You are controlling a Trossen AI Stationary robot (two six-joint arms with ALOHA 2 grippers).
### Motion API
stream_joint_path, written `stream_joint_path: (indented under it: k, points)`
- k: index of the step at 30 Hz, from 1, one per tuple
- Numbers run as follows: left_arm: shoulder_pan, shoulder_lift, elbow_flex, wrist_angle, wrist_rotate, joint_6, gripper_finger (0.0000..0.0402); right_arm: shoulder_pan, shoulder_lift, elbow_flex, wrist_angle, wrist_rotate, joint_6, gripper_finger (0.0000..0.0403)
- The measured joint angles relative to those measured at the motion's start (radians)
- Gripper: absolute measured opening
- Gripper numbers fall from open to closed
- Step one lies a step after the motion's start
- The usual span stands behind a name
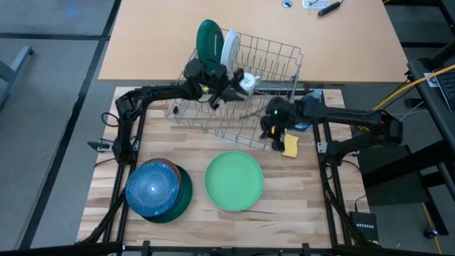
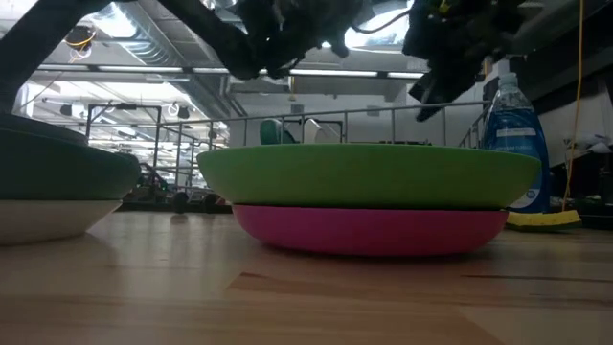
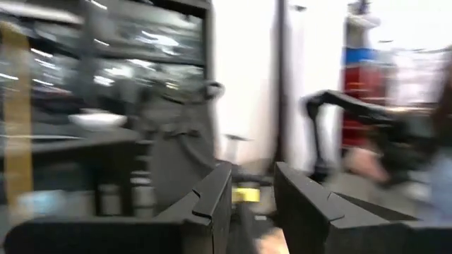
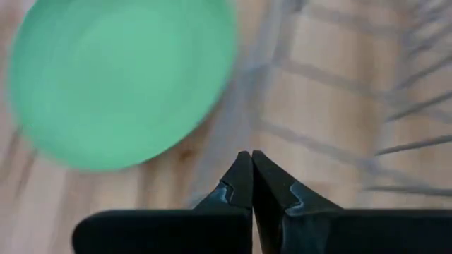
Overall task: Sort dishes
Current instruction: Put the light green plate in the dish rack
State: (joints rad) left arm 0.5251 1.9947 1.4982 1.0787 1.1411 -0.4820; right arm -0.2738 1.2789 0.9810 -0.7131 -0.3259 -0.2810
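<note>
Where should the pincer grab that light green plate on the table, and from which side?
Probably the light green plate is best gripped at its raised rim, on the edge nearest the dish rack, coming down from above. It lies flat atop a pink dish, so only the overhanging rim offers a gap for a finger.

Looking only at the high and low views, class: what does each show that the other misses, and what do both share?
High only: the blue bowl on the dark green plate. Low only: a pink plate under the light green plate. Both: that light green plate, the dark green plate and white plate upright in the rack, the soap bottle, the sponge, and both arms over the rack.
</note>
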Motion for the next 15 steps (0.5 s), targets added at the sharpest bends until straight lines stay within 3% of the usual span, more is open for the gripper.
stream_joint_path:
  k: [6, 11, 15]
  points:
    - [-0.087, -0.001, 0.0, 0.002, 0.127, -0.091, 0.0095, 0.183, -0.003, 0.003, -0.075, 0.116, 0.126, 0.0001]
    - [-0.158, -0.001, 0.0, 0.011, 0.139, -0.117, 0.0095, 0.329, -0.001, -0.001, -0.145, 0.155, 0.253, 0.0001]
    - [-0.199, -0.023, 0.0, 0.011, 0.138, -0.078, 0.0095, 0.45, -0.002, 0.0, -0.149, 0.308, 0.316, 0.0001]
